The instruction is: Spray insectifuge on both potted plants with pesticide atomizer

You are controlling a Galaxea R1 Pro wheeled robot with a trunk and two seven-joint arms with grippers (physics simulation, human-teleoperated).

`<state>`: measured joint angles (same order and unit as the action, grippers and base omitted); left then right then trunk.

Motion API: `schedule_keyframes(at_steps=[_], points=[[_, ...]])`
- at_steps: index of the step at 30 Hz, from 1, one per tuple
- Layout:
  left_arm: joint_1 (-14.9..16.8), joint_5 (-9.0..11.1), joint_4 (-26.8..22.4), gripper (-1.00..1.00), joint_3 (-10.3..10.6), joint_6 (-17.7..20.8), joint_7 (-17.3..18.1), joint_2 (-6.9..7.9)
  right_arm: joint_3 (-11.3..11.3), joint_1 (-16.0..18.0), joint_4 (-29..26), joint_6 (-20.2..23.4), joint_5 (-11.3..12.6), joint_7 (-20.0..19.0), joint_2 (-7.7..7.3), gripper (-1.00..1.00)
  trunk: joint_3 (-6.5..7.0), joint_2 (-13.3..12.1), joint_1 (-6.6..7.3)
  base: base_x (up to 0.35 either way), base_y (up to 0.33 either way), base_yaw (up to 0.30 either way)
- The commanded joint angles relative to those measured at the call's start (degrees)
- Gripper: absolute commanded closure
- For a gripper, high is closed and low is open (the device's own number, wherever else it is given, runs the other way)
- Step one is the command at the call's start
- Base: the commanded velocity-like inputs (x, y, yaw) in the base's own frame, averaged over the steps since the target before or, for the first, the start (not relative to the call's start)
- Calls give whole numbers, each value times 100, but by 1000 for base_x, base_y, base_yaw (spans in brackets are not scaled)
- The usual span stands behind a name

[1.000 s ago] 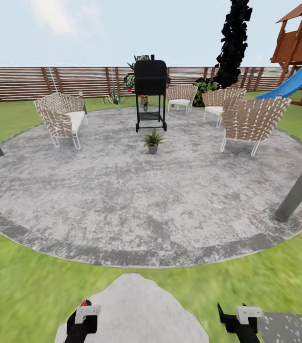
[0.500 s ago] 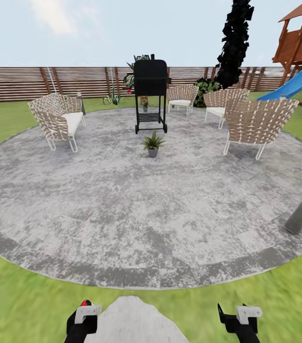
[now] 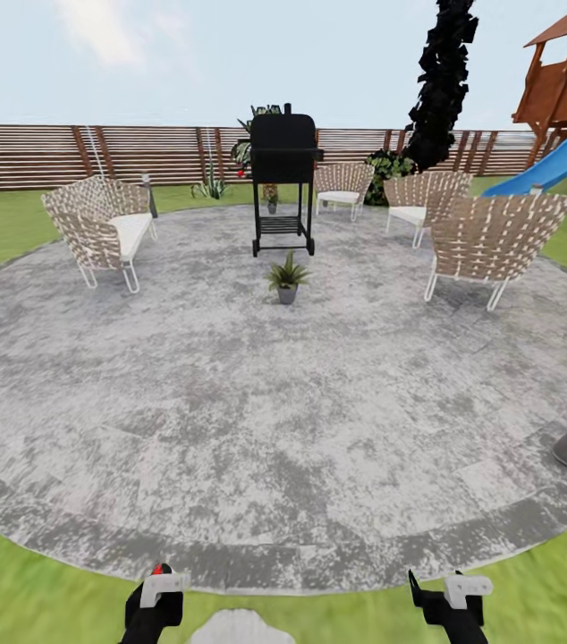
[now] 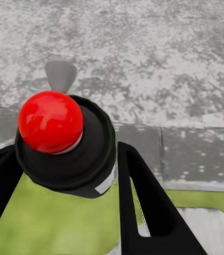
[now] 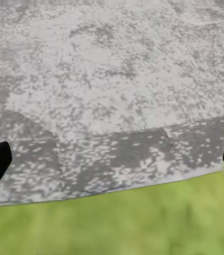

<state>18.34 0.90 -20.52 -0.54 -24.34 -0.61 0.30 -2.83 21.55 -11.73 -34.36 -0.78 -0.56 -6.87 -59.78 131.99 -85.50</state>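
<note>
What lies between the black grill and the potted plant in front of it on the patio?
Head view: nothing, just bare grey paving between the grill and the potted plant.

The patio [image 3: 230, 394] looks like rough mottled grey stone, with a darker paved rim. Chairs [image 3: 496, 237] are woven wicker on thin white metal legs, and at least three have white cloth cushions [image 3: 131, 231]. The grill [image 3: 283, 179] is matt black metal, and the fence [image 3: 96, 154] is brown wood slats. The atomizer [image 4: 64, 143] has a glossy red plastic top on a smooth dark body.
</note>
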Motion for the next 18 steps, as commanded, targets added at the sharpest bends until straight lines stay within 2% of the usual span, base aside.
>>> schedule_keyframes(at_steps=[1,18], points=[[3,7,4,100,1,-18,-10,2,-24,5,5,-18,-10,-6,2,-100,-5,1,-2,335,0,0],[3,7,4,100,1,-11,-9,5,-24,2,5,-18,-10,-6,2,-100,-5,1,-2,335,0,0]])
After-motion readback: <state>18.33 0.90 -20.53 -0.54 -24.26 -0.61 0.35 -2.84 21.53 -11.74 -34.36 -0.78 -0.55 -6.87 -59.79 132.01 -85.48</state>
